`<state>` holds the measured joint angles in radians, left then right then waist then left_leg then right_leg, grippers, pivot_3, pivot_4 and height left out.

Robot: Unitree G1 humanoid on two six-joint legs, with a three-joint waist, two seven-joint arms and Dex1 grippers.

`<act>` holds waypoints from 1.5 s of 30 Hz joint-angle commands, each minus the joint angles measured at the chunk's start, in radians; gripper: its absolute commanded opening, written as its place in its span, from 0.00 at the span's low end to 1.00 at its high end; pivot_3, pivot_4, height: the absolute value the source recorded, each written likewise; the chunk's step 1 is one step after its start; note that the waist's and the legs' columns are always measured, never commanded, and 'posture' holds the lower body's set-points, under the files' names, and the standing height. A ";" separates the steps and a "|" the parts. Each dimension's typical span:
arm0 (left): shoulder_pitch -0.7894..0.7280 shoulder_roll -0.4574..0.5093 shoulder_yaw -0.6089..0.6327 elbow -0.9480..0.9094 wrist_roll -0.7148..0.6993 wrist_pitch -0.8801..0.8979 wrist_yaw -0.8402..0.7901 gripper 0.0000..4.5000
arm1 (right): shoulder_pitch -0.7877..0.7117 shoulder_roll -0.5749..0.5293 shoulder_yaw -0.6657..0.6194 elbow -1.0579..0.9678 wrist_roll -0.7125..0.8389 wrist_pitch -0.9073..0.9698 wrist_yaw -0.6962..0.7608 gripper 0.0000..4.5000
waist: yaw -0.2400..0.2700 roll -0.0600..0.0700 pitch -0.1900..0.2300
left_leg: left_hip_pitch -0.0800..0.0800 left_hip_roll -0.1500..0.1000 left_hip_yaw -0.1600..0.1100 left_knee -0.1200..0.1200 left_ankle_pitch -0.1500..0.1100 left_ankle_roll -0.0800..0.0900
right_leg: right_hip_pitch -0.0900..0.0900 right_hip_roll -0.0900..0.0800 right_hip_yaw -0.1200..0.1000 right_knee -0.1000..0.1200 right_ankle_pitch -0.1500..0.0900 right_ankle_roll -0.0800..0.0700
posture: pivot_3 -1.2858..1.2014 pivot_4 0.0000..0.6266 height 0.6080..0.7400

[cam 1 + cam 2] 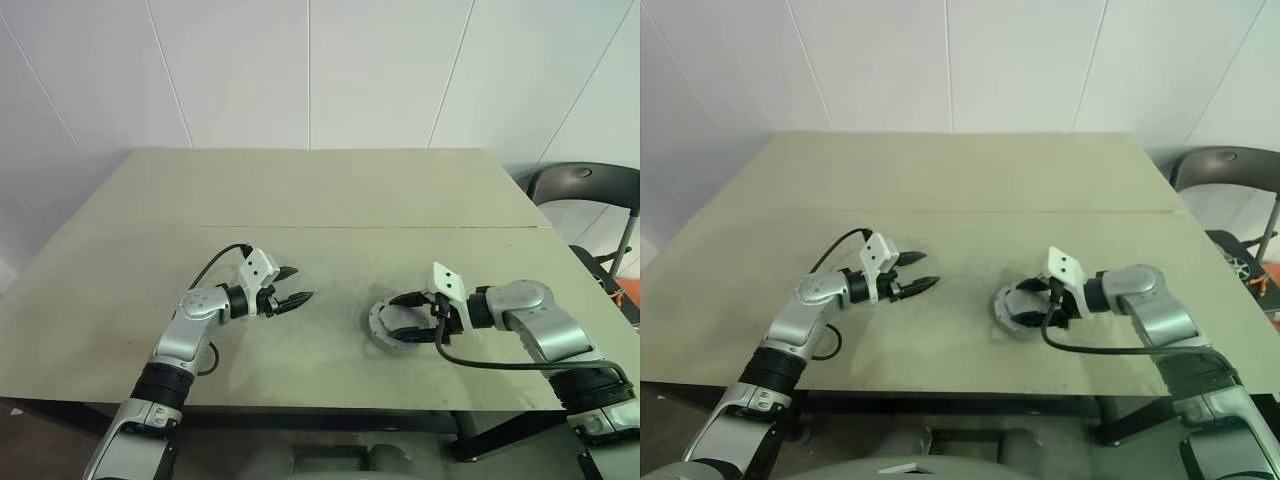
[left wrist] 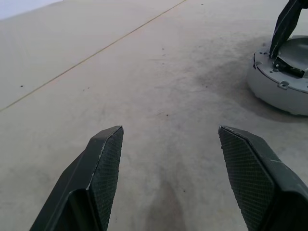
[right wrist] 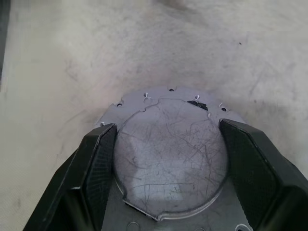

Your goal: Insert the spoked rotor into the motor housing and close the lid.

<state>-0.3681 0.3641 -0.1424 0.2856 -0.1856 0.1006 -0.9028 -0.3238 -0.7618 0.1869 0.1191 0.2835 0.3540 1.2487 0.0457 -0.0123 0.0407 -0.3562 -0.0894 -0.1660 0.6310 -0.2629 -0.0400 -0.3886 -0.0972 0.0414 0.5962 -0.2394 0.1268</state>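
head pair: high, forward-down | wrists: low, close | shared: motor housing [image 2: 284, 82]

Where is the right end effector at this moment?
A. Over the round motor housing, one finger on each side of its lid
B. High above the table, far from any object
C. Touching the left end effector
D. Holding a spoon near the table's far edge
A: the right end effector sits over the motor housing, its fingers flanking the scratched lid.

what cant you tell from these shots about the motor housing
- Inside of the motor housing: right wrist view, hidden by the scratched silver lid on top.
- Spoked rotor: not identifiable.
- Right claw: eye views, contact with the housing unclear.
- Housing's far side: left wrist view, cut off by the edge.
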 commanded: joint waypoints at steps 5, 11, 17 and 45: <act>-0.032 -0.004 0.004 -0.012 0.003 -0.017 -0.001 0.75 | 0.037 -0.068 0.056 0.086 -0.087 -0.024 0.046 0.67 | 0.010 0.000 0.000 | 0.000 -0.001 0.000 -0.003 -0.002 0.001 | -0.002 0.000 0.000 0.000 0.004 0.001 | 0.52 0.00 1.00; -0.028 -0.005 0.003 -0.012 0.004 -0.021 -0.003 0.75 | 0.037 -0.053 0.021 0.084 -0.010 0.010 0.096 0.67 | 0.030 0.000 0.000 | 0.000 -0.001 0.001 0.000 -0.002 0.001 | 0.000 0.000 0.000 0.000 -0.001 0.001 | 0.52 0.00 1.00; -0.019 -0.003 0.003 -0.020 0.004 -0.019 -0.002 0.75 | 0.043 -0.053 0.046 0.103 -0.054 -0.014 0.088 0.67 | 0.032 0.000 0.000 | 0.000 -0.001 0.001 -0.003 -0.002 0.002 | -0.001 0.000 0.000 -0.001 0.000 0.001 | 0.52 0.00 1.00; -0.341 -0.233 -0.105 0.341 0.052 -0.126 -0.112 0.00 | -0.017 0.030 0.065 0.170 -0.117 -0.107 0.003 0.67 | -0.004 -0.002 -0.001 | 0.004 -0.001 0.002 0.001 -0.002 0.001 | 0.003 0.002 0.000 0.002 0.000 0.001 | 0.52 0.00 1.00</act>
<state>-0.6734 0.1409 -0.2277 0.6147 -0.1518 0.0069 -0.9943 -0.3585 -0.7335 0.2080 0.2219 0.2573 0.2315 1.2990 0.0413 -0.0141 0.0400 -0.3520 -0.0900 -0.1645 0.6323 -0.2649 -0.0386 -0.3853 -0.0953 0.0414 0.5977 -0.2396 0.1283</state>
